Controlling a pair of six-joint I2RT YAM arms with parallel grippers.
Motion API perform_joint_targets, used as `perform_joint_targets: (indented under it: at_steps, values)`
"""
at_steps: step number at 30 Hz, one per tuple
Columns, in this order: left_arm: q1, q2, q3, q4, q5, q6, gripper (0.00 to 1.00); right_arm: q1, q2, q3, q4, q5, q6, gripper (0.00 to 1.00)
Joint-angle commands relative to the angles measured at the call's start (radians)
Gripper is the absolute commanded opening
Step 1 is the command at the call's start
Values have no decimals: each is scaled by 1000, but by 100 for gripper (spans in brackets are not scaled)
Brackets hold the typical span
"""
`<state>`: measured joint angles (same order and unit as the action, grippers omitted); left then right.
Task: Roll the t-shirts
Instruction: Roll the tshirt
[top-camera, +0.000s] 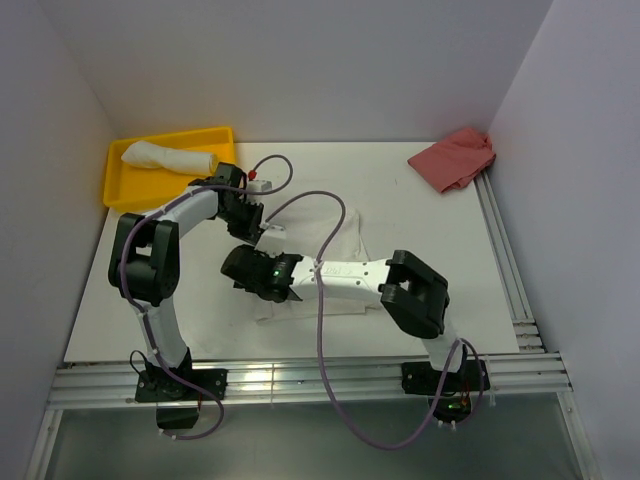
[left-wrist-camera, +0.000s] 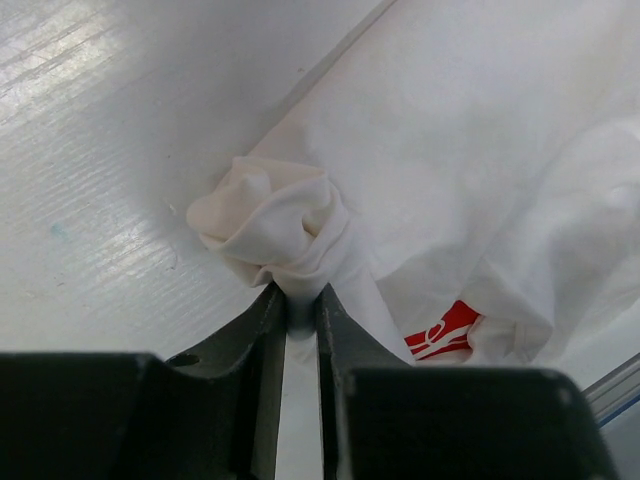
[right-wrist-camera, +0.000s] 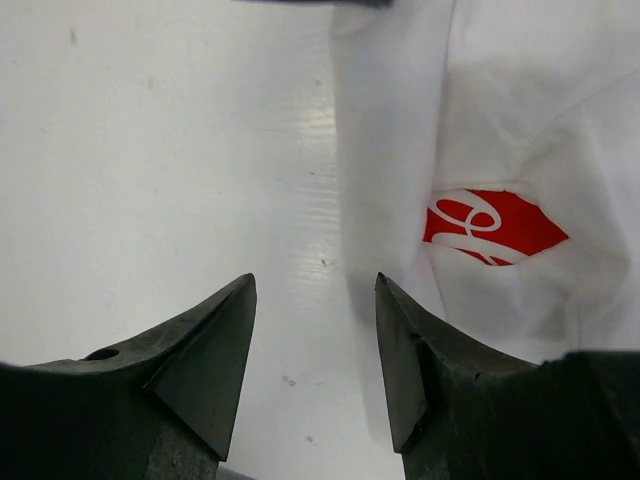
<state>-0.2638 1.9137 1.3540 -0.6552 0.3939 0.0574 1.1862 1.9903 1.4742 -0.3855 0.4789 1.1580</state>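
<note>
Your left gripper (left-wrist-camera: 300, 300) is clamped on a bunched fold of the t-shirt (left-wrist-camera: 480, 150) at its fingertips — draw it taut and low so the cloth flattens. Your right gripper (right-wrist-camera: 315, 330), jaws spread, points down with the shirt's edge just beside one finger — that arm stretches across, forearm low.

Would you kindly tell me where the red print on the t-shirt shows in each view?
Top external: not visible on the t-shirt.
Left wrist: red print at lower right, just right of the left gripper.
Right wrist: the print sits right of centre.
Shared landmark: the white t-shirt.
</note>
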Motion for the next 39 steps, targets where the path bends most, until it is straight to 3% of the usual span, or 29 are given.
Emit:
perform_joint_targets:
  at_steps: [1, 12, 16, 30, 39]
  values:
    - [-9, 5, 16, 8, -33, -10, 20, 23, 31, 135, -245, 173, -27, 59]
    - [-17, 8, 22, 6, -33, -10, 21, 29, 185, 325, -237, 155, -130, 58]
    - [-22, 1, 22, 6, -33, -8, 25, 13, 235, 373, -311, 159, -106, 58]
    - [-22, -16, 45, -1, -32, 2, 59, 10, 278, 330, -433, 159, -18, 59]
    - [-22, -19, 69, -14, -32, 4, 62, 12, 312, 342, -492, 161, -6, 60]
